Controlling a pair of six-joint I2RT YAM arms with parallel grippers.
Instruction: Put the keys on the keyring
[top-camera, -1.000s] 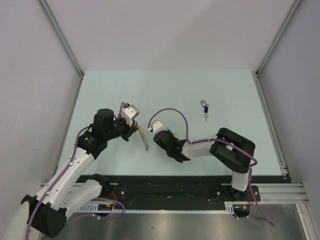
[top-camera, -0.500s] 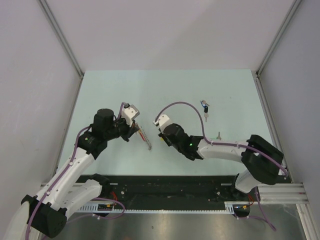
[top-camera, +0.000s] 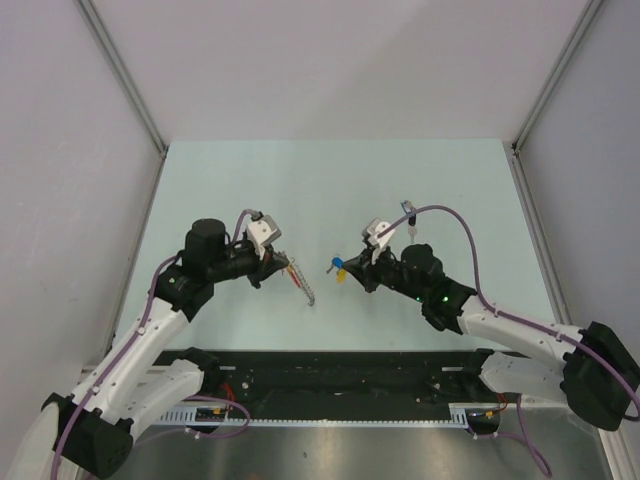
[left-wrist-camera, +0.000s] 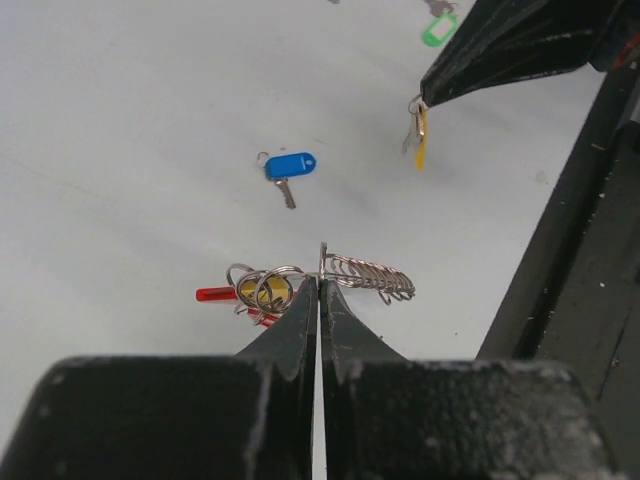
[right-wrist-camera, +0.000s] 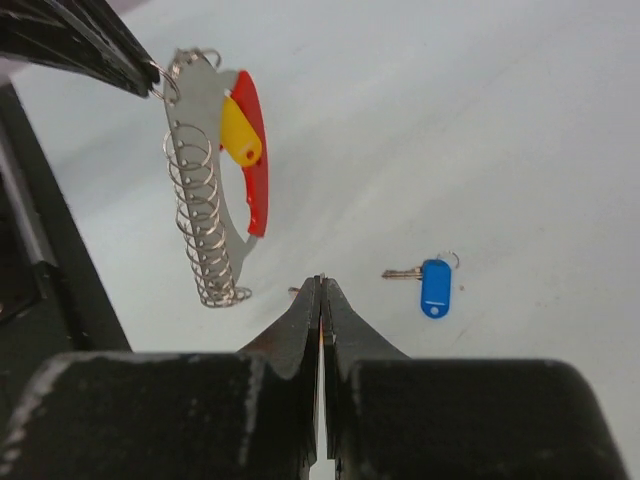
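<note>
My left gripper (top-camera: 282, 264) is shut on the top end of the keyring (top-camera: 303, 283), holding it above the table. The keyring (right-wrist-camera: 213, 205) is a silver coil with a red band, and a yellow key head sits against the band; it also shows in the left wrist view (left-wrist-camera: 368, 276). My right gripper (top-camera: 352, 271) is shut on a yellow-headed key (left-wrist-camera: 421, 137), which hangs from its tips a short way right of the keyring. A blue-headed key (left-wrist-camera: 290, 165) lies on the table between the grippers, also seen in the right wrist view (right-wrist-camera: 434, 284).
More keys (top-camera: 409, 213) lie on the table behind the right arm, one with a green head (left-wrist-camera: 437, 28). The black base rail (top-camera: 350, 370) runs along the near edge. Grey walls stand at the left and right sides.
My right arm has swung out to the right and its gripper has risen well above the table. My left gripper has tipped the keyring lower and rightward.
</note>
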